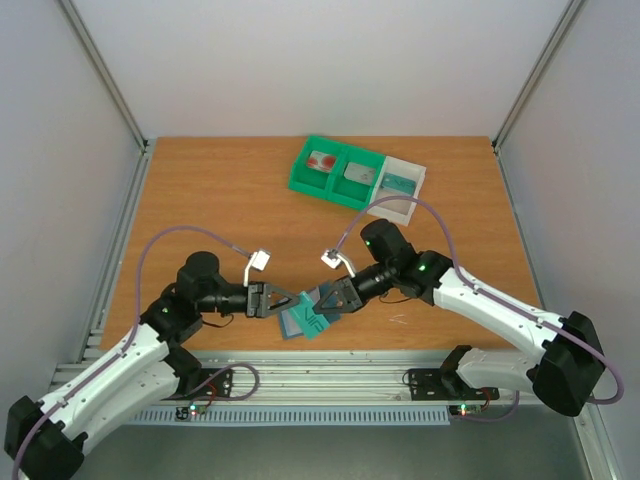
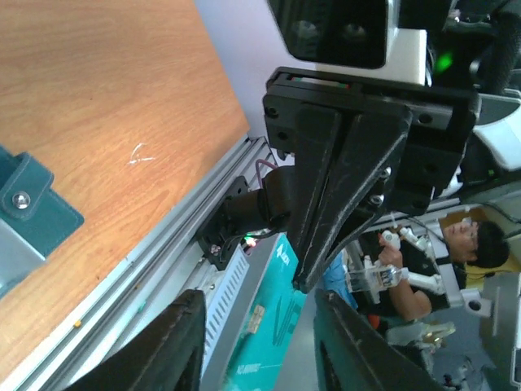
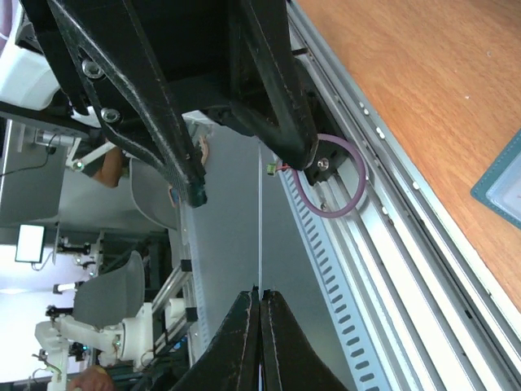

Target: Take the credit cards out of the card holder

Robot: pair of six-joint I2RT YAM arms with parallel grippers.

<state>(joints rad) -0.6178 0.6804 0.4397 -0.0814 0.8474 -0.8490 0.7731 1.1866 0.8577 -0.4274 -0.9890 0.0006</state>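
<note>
The blue-grey card holder (image 1: 291,323) lies on the table near the front edge; its snap tab shows in the left wrist view (image 2: 32,208) and a corner in the right wrist view (image 3: 506,183). My right gripper (image 1: 328,299) (image 3: 259,292) is shut on a teal credit card (image 1: 317,324), seen edge-on as a thin line (image 3: 259,232). My left gripper (image 1: 274,300) (image 2: 259,305) is open, with its fingers (image 2: 175,334) on either side of that teal card (image 2: 273,326), beside the right gripper's shut tips (image 2: 305,277).
A tray stands at the back of the table. A white card with red marks (image 1: 322,162) and a grey card (image 1: 358,173) lie in its green compartments, and a teal card (image 1: 400,184) in its white compartment (image 1: 410,165). The aluminium rail (image 1: 330,368) runs along the table's front edge.
</note>
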